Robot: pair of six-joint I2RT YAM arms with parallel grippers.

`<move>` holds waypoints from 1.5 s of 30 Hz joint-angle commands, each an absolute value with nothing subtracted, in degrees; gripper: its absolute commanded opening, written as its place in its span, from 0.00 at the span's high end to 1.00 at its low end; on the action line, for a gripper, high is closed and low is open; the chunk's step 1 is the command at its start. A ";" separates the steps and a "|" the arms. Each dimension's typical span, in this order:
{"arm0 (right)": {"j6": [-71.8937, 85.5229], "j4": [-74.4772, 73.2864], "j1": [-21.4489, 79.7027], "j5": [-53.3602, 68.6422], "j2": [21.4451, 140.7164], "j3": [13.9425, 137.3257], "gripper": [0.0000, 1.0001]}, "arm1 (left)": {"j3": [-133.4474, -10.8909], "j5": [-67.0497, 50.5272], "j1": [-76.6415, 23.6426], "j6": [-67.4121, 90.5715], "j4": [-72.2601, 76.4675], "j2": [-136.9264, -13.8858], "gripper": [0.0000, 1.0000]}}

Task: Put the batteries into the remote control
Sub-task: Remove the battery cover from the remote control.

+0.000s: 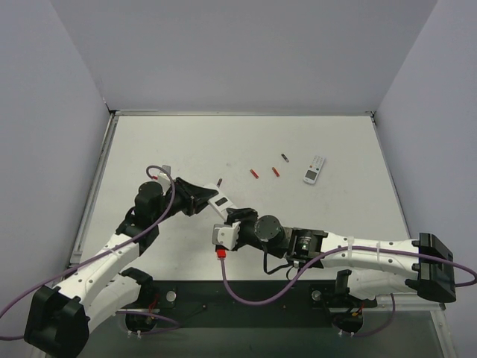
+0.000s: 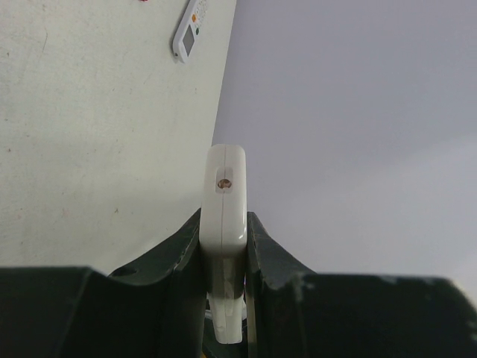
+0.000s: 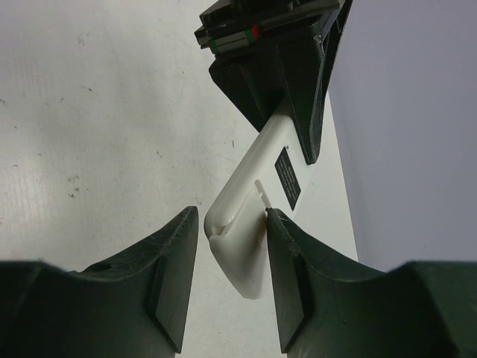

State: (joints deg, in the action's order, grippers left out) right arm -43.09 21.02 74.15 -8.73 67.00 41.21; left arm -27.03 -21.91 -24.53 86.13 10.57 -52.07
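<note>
— Where is the remote control (image 2: 225, 201)?

— In the left claw (image 2: 223, 220), which is clamped shut on it. Both fingers press its plain white sides, and the end with the small round lens sticks out past the fingertips.

— And the right claw (image 3: 232, 220)?

— It is at the remote's other end with the jaws apart, one on each side. In the right wrist view the right-hand finger (image 3: 287, 239) touches the remote's edge. A sliver of gap shows between the remote and the left-hand finger, so it straddles the remote rather than pinching it.

— Which face shows there?

— The white back, with a small dark label near the left claw.

— The batteries (image 1: 254, 173)?

— They lie loose on the counter (image 1: 186, 142), farther back than both claws and well apart from them. The second one (image 1: 276, 171) lies near the first, to its right.

— Anything else out there?

— A white-faced remote (image 1: 314, 169) lies beyond the batteries to the right, and a tiny dark cylinder (image 1: 284, 157) lies just behind them.
</note>
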 commanded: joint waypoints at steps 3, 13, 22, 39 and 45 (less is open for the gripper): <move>-40.43 17.67 73.39 -3.34 66.01 42.36 0.61 | -30.41 -24.70 -24.26 86.57 19.25 -52.12 1.00; -40.25 14.94 73.13 -2.46 65.04 42.71 0.61 | -30.15 -24.52 -24.17 86.31 19.07 -52.12 1.00; -40.34 11.52 73.13 -2.11 64.42 43.68 0.65 | -30.24 -24.61 -24.08 85.25 18.11 -52.38 1.00; -40.78 9.14 73.65 -2.72 64.16 44.65 0.86 | -29.09 -23.55 -22.24 86.40 17.84 -53.43 1.00; -41.31 11.07 74.18 -4.65 63.81 44.30 0.94 | -26.29 -22.15 -22.24 86.66 18.37 -54.66 1.00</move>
